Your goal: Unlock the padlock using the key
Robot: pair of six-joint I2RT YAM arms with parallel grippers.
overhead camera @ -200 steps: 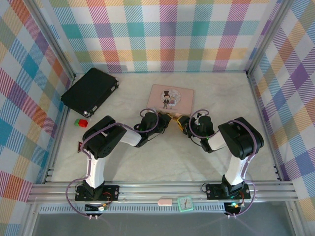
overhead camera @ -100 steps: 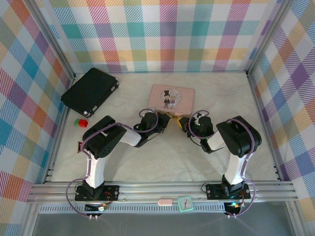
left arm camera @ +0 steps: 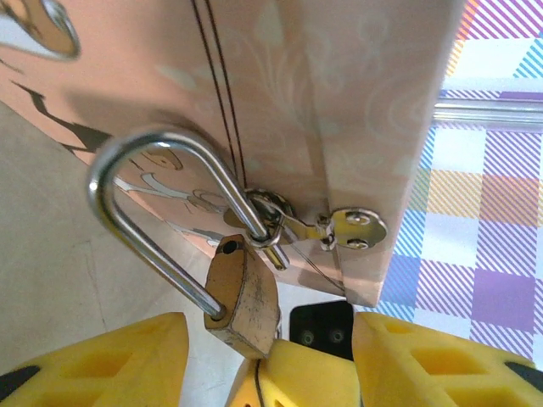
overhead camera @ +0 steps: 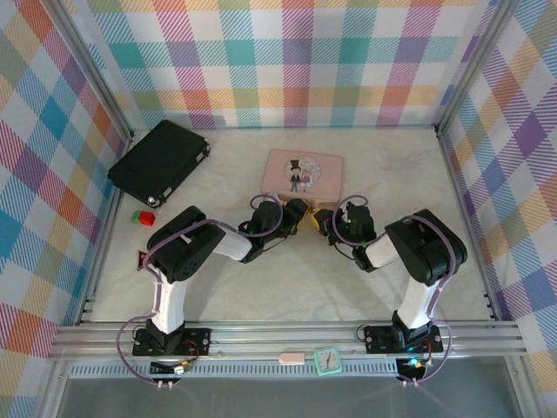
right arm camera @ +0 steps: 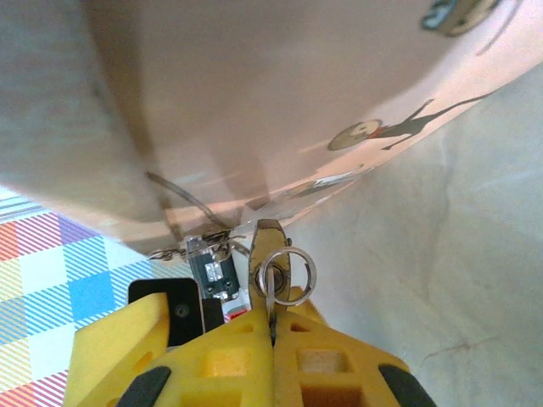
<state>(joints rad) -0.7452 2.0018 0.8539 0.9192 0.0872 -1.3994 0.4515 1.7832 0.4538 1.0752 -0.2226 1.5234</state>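
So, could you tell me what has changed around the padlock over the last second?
The left gripper has opened and let go of the padlock, which hangs from the hasp of the pink tin. The right gripper is shut on the key, close by as before. The tin, the black case and the small blocks have not moved.

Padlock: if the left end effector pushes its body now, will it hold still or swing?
Probably holds mostly still: the padlock is held by its shackle through the hasp and by the key in it, gripped by the right end effector, with the left end effector open either side. One shackle end looks out of the body, so the body may pivot a little. Its brass looks smooth, maybe slippery.
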